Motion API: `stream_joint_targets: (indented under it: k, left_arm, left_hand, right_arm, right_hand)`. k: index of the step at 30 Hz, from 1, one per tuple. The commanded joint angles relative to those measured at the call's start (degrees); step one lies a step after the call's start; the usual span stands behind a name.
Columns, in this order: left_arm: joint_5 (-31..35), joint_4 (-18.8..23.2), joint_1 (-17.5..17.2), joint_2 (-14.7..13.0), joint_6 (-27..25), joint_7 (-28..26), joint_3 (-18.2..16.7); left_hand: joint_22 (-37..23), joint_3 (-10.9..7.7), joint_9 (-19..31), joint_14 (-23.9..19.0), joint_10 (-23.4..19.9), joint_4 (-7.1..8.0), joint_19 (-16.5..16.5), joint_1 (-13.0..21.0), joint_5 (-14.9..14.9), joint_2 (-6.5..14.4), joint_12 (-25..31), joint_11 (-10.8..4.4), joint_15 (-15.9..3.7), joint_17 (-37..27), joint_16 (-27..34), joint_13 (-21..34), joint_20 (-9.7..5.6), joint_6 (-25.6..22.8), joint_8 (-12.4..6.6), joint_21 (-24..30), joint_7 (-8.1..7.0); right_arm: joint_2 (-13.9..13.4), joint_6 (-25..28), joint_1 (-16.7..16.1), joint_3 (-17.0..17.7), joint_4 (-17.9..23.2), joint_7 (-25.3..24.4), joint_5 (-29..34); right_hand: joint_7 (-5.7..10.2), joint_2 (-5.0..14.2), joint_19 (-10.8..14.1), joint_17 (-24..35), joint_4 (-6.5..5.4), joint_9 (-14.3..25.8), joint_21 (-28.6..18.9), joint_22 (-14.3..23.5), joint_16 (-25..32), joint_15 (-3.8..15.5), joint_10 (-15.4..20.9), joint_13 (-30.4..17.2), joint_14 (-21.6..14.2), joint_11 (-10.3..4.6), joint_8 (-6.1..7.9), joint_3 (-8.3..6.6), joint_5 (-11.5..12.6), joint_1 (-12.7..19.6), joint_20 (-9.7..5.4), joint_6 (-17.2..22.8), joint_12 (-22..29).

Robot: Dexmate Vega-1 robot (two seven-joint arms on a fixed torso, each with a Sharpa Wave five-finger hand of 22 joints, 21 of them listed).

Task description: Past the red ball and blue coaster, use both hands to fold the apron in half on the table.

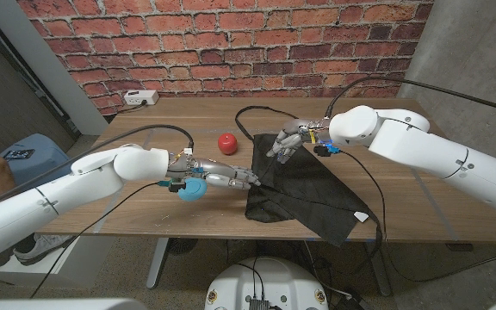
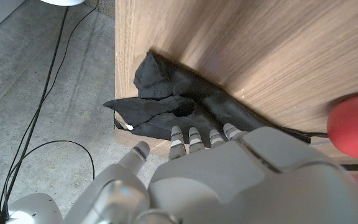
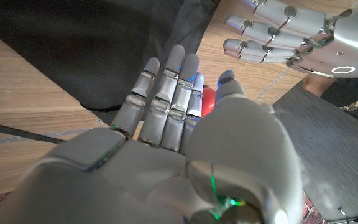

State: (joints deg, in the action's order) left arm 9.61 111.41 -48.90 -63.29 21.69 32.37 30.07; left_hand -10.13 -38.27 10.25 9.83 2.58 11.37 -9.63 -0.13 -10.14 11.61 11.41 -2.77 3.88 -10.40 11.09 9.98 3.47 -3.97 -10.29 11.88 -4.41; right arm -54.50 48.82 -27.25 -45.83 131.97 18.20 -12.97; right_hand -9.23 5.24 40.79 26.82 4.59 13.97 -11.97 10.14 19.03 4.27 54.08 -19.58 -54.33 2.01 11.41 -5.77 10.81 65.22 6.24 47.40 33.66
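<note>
While the black fabric apron (image 1: 304, 194) lies rumpled toward the wooden table's (image 1: 420, 215) front edge, one corner hanging over it, both hands reach in empty, so the grasp seems not yet made. The left hand (image 1: 231, 177) holds its fingers straight and close together at the apron's left edge; the right hand (image 1: 288, 140) hovers over its far corner, fingers loosely spread. Next, each hand probably needs to pinch a corner. Beside the left wrist sits the round blue coaster (image 1: 190, 189), which the left wrist view omits, though it catches the shiny red ball (image 2: 353, 127).
</note>
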Motion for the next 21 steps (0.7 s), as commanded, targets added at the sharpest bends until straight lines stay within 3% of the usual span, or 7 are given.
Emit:
stream_joint_targets:
  k: [1,7,10,19,21]
  left_arm:
    - [4.1,-1.5,1.0,3.8,0.4,-3.0,1.1]
    - [5.1,-3.7,2.3,6.5,1.0,-3.4,2.9]
    - [5.5,-4.6,2.8,7.7,1.1,-3.6,3.7]
    - [6.2,-6.3,4.1,9.8,1.1,-3.5,5.6]
    - [6.2,-6.5,4.4,10.0,1.1,-3.4,5.8]
  left_hand:
    - [-0.1,-0.59,0.1,2.2,0.5,-0.06,-7.2,0.5,0.0,0.2,-0.4,-0.07,-0.30,0.0,-0.2,0.2,0.06,0.8,0.23,0.0,-0.15]
    - [-0.1,-0.87,0.1,2.3,0.7,-0.07,-7.2,0.5,0.0,0.2,-0.5,-0.07,-0.27,0.1,-0.2,0.2,0.04,1.3,0.30,0.0,-0.31]
    - [-0.1,-0.99,0.1,2.3,0.8,-0.08,-7.2,0.6,0.0,0.2,-0.5,-0.04,-0.28,0.1,-0.2,0.2,0.02,1.4,0.30,0.0,-0.35]
    - [-0.1,-1.28,0.1,2.3,0.8,-0.08,-7.1,0.6,0.0,0.2,-0.4,-0.05,-0.31,0.1,-0.2,0.2,0.03,1.5,0.20,0.0,-0.40]
    - [-0.1,-1.32,0.1,2.3,0.9,-0.08,-7.1,0.6,0.0,0.2,-0.4,-0.05,-0.37,0.1,-0.2,0.2,0.02,1.5,0.17,0.0,-0.38]
  right_arm:
    - [-1.1,-1.1,-2.5,2.1,0.2,-2.3,-0.7]
    - [-2.0,-4.7,-5.8,4.9,-0.8,-4.8,-1.5]
    - [-2.3,-7.6,-7.2,6.2,-2.2,-5.3,-2.1]
    - [-2.5,-14.6,-10.4,9.2,-6.5,-7.0,-2.6]
    - [-2.4,-16.6,-11.6,10.3,-7.3,-8.2,-2.7]
  right_hand:
    - [-0.32,0.34,-0.3,0.1,0.34,-0.1,0.1,0.2,-0.5,0.30,-0.6,0.2,0.6,-0.10,-0.52,-0.12,-0.1,-0.1,-0.39,-1.3,-0.7]
    - [1.70,2.05,-1.0,0.4,-0.49,-0.9,0.1,0.3,-1.8,0.52,-6.9,1.0,4.8,-0.72,-0.94,-0.03,-0.4,-2.4,-1.89,-4.8,-4.1]
    - [2.73,2.70,-0.9,0.5,-1.36,-1.1,0.0,0.3,-2.3,0.90,-8.0,1.0,6.1,-0.98,-0.83,0.24,-0.5,-4.1,-2.27,-5.5,-4.7]
    - [4.52,2.88,-0.5,1.5,-1.34,-1.3,-0.3,0.4,-1.8,1.99,-8.9,0.9,7.3,-1.51,-0.12,0.43,-0.5,-5.1,-4.20,-4.7,-5.3]
    - [5.37,2.69,0.0,1.5,-1.20,-1.4,-0.5,0.5,-1.8,2.67,-9.1,1.1,7.3,-2.24,0.17,0.49,-0.5,-5.2,-4.73,-4.1,-5.7]
